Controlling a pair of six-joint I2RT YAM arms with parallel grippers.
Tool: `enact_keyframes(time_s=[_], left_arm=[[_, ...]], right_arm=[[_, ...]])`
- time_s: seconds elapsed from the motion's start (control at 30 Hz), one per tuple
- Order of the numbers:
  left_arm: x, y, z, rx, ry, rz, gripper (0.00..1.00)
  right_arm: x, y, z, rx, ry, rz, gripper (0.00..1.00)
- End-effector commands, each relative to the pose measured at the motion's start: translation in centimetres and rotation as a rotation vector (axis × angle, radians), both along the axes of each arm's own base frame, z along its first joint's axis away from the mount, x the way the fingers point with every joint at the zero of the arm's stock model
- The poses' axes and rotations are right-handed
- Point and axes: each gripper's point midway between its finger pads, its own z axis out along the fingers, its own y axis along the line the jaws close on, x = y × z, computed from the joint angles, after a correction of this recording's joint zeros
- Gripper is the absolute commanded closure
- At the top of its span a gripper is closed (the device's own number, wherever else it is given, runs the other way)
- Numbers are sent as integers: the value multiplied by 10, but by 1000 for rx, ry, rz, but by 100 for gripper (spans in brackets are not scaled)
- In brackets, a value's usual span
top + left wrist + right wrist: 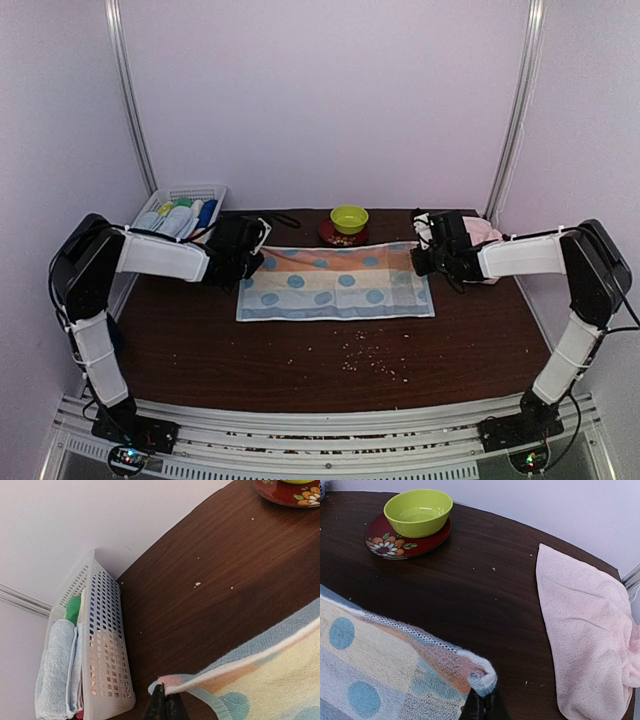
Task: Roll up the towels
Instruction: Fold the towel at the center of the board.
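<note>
A striped towel with blue dots [335, 285] lies spread flat in the middle of the dark table. My left gripper [258, 262] is shut on its far left corner, which is lifted and folded over the black fingertips [165, 695]; the cloth [270, 680] runs off to the right. On the other side my right gripper [418, 262] is shut on the far right corner, curled over its tips [482, 702], with the towel [380, 665] stretching left. A pale pink towel [485, 235] lies crumpled behind the right gripper [590, 640], untouched.
A white mesh basket [180, 205] at the back left holds rolled cloths, one light blue [55, 670]. A green bowl [349, 217] sits on a red flowered plate [385, 542] behind the towel. Crumbs [370, 355] dot the table in front.
</note>
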Motion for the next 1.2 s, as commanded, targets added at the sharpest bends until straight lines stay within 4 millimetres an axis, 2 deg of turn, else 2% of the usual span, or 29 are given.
enact_keyframes(time_s=[0.0,0.4,0.77,0.93,1.17], left_arm=[[-5,1,18,-83,-40,-13,100],[-36,-10,9,-141,45,-73,100],[-58,-23,-2,-142,97,-101,100],[-66,-24,-1,-141,107,-93,100],[-73,-13,0,-124,105,-50,100]], right_arm=[[-4,2,20,37,-28,12,100],[-30,-7,-1,55,75,-8,100],[-45,-15,-7,49,99,-25,100],[-50,-15,-7,43,111,-27,100],[-58,-17,-6,23,128,-32,100]])
